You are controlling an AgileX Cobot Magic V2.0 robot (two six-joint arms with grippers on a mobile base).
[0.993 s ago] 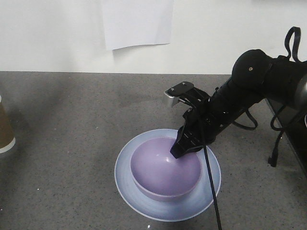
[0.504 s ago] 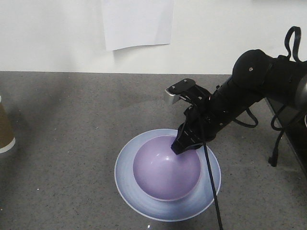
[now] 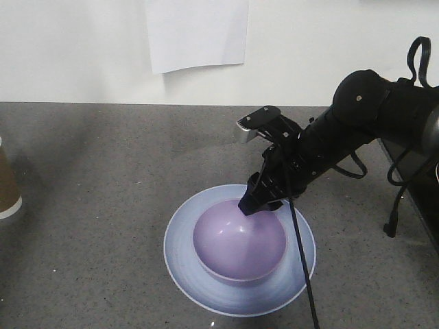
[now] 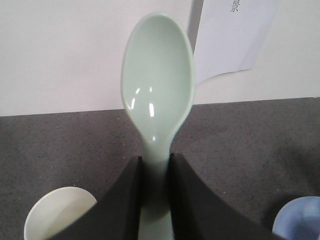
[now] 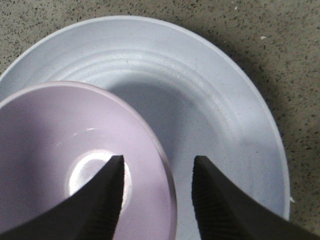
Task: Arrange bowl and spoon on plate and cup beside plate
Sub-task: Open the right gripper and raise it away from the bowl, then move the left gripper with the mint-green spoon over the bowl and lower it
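Bowl (image 5: 75,165) rim lies between the right gripper's (image 5: 157,192) spread fingers (image 5: 212,205).

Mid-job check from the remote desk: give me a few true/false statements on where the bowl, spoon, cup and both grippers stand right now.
1. The lavender-purple plastic bowl sits on the round pale blue plate. True.
2. The pale mint-green plastic spoon lies inside the bowl. False: the left gripper holds it by the handle, head up.
3. The right gripper is open, its fingers either side of the bowl's rim. True.
4. The brown paper cup stands on the plate. False: it stands on the grey countertop, far off at the view's edge.
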